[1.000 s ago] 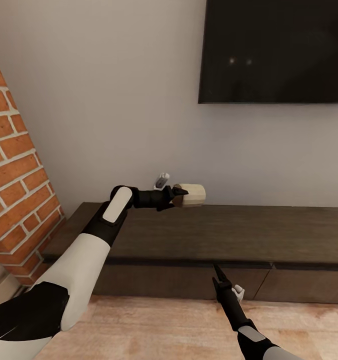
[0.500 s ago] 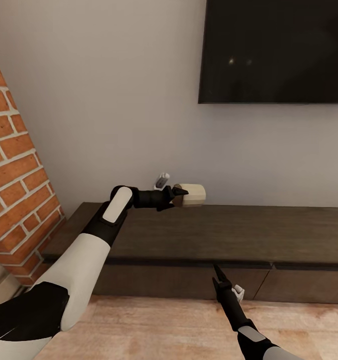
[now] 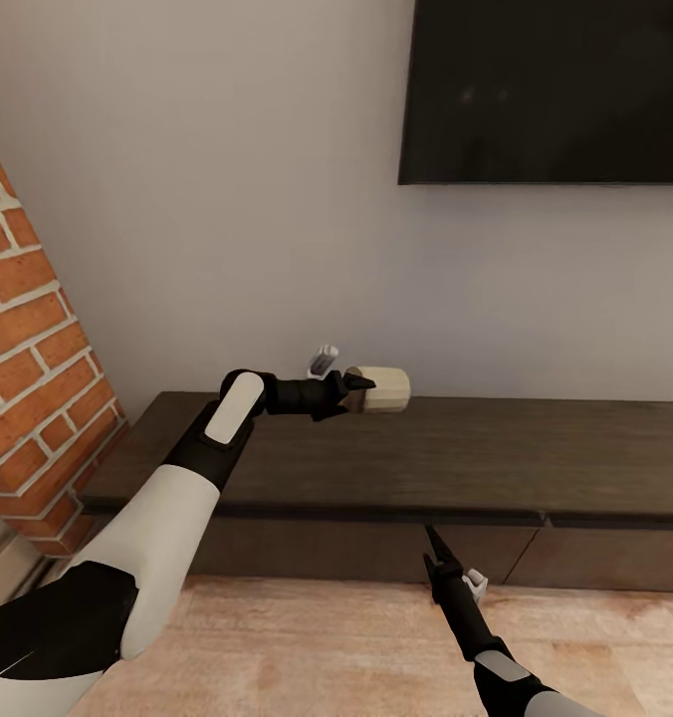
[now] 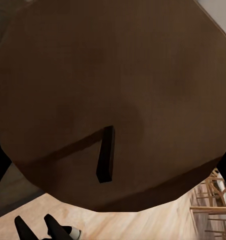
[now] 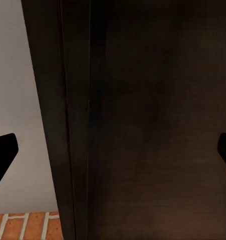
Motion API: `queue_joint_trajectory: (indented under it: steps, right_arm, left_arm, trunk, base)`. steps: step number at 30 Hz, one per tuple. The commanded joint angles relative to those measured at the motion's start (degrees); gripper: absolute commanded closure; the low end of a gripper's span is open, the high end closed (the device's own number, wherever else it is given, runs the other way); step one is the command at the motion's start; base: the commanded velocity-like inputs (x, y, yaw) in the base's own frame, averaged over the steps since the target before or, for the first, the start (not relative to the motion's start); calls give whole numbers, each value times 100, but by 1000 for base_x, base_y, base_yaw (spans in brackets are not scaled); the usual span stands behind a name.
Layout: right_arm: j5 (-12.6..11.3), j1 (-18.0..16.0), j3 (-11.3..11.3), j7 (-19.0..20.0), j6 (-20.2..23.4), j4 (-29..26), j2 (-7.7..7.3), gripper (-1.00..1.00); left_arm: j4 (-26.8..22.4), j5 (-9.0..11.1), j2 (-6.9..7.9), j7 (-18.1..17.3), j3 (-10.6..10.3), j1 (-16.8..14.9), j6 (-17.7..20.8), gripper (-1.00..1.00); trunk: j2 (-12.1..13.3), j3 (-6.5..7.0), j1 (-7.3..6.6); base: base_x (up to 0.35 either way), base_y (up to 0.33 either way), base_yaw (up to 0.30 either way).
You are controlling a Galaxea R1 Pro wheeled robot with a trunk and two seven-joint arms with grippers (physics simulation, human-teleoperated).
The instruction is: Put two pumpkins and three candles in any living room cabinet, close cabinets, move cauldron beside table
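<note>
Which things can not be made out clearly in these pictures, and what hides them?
- Cabinet, head view: its right end is cut off by the picture edge; the drawer insides are hidden behind shut fronts.
- Candle, left wrist view: it sits so close that its sides are cut off; the left end effector holds it.
- Right end effector, head view: too small and edge-on to judge its opening.
- Television, head view: cropped at top and right.

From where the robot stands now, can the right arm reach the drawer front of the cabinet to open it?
Probably yes. The right gripper is open, empty, and hangs just before the cabinet at a closed drawer front, with nothing between. The left gripper holds the candle above the cabinet top, out of the way.
</note>
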Motion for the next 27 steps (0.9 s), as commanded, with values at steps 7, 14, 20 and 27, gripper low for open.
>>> queue_joint_trajectory:
  steps: [7,14,20,27]
  right_arm:
    - [-57,-4,37,15,21,7,0,-100]
    - [-57,-5,43,44,97,0,0,-100]
    - [-57,-5,45,68,191,-2,0,-100]
    - [-57,-5,46,40,205,-2,0,-100]
  left_arm:
    - [-2,27,0,3,1,-3,15,100]
    - [-2,27,0,3,1,-3,14,100]
    - [-2,27,0,7,-6,-3,15,100]
    - [-2,27,0,12,-226,-3,7,100]
  trunk:
    - [-2,-5,-1]
    - [-2,-5,-1]
    - [-2,-5,-1]
    - [-2,-5,-1]
  base:
    - [0,0,0]
    - [68,0,0]
    - [169,0,0]
    - [14,0,0]
